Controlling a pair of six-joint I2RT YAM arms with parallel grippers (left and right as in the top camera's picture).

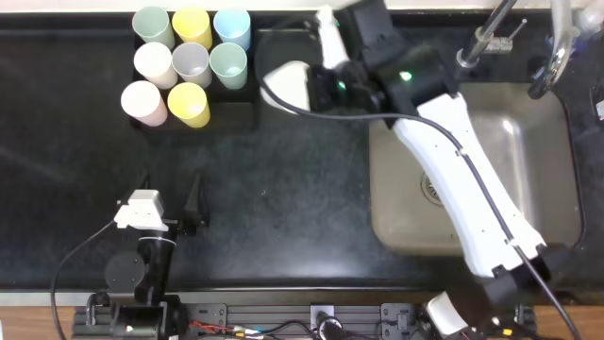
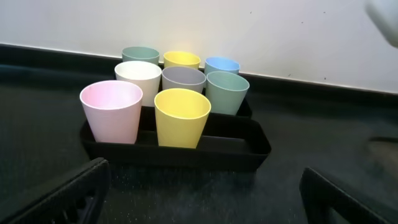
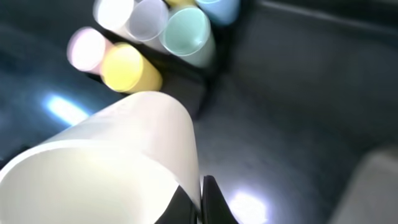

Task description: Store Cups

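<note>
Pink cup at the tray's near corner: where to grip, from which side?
Pinch the rim of the pink cup from above: one finger inside, one on the outer wall away from the front yellow cup. It stands upright, mouth open, with cups crowding two sides, so a side grasp looks blocked.

Left arm (image 1: 151,253) folded low, left pincer (image 2: 205,186) spread wide, right arm (image 1: 462,161) outstretched, right pincer (image 3: 200,200) gripping white cup (image 3: 124,162)
</note>
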